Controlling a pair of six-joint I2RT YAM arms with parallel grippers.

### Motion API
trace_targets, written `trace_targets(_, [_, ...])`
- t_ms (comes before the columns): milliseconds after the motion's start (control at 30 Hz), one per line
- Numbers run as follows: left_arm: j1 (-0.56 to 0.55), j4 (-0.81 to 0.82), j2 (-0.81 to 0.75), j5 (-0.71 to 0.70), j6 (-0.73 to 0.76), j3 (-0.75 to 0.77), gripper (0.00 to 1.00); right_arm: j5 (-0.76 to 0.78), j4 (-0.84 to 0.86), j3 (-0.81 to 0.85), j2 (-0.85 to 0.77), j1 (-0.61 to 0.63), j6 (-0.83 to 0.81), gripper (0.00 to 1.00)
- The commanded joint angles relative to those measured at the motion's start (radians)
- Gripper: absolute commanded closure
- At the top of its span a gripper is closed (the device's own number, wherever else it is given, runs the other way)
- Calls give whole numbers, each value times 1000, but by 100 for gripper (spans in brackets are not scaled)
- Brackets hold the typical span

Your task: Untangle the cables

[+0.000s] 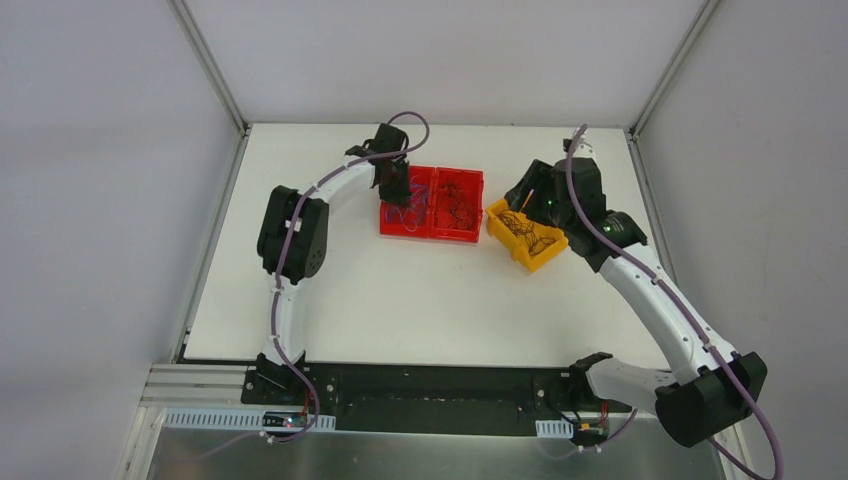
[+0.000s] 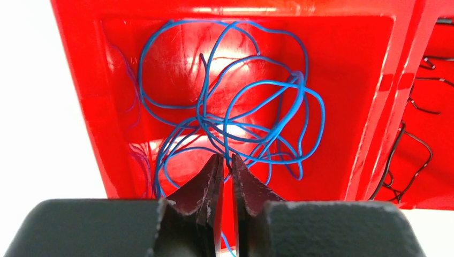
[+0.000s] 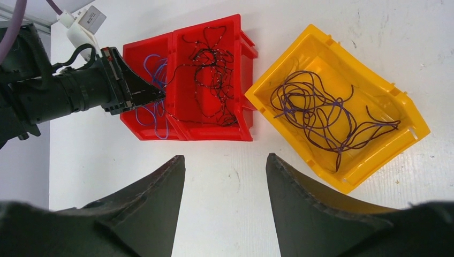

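Note:
A tangle of blue cables (image 2: 257, 107) lies in the left red bin (image 2: 110, 134), with a few faint purple strands (image 2: 136, 155) at its left wall. My left gripper (image 2: 227, 159) hangs in this bin, jaws almost together, pinching a thin cable at the tips. Black cables (image 3: 214, 69) fill the right red bin (image 3: 243, 131). Purple cables (image 3: 321, 110) lie in the yellow bin (image 3: 412, 115). My right gripper (image 3: 225, 160) is open and empty above the back left edge of the yellow bin. In the top view the left gripper (image 1: 393, 190) is over the blue cables (image 1: 405, 213).
The two red bins (image 1: 431, 232) stand joined at the table's middle back, and the yellow bin (image 1: 500, 215) sits angled just right of them. The right arm (image 1: 650, 290) curves in from the near right. Walls and metal rails border the white table (image 1: 400, 310).

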Motion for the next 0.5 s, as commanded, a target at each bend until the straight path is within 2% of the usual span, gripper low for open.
trace_targets(0, [-5, -60, -102, 13, 48, 29, 84, 7, -20, -11, -40, -10, 7, 39])
trace_targets(67, [-8, -66, -144, 10, 54, 19, 70, 7, -26, -15, -52, -11, 6, 39])
trace_targets(167, [-9, -73, -223, 9, 45, -11, 53, 10, -44, -8, -62, -16, -4, 36])
trace_targets(233, [-11, -72, -283, 12, 30, -40, 40, 8, -79, 13, -56, -19, -18, 31])
trace_targets(300, [-18, -72, -347, 12, 29, -72, 31, 7, -119, 39, -51, -24, -36, 24])
trace_targets(333, [-22, -72, -381, 7, 32, -90, 24, 2, -135, 47, -54, -25, -44, 22])
trace_targets(400, [-25, -72, -453, -3, 36, -135, 2, -6, -154, 49, -71, -28, -58, 16])
trace_targets(467, [-27, -66, -556, -20, 29, -211, 1, -19, -167, 37, -102, -31, -75, 9])
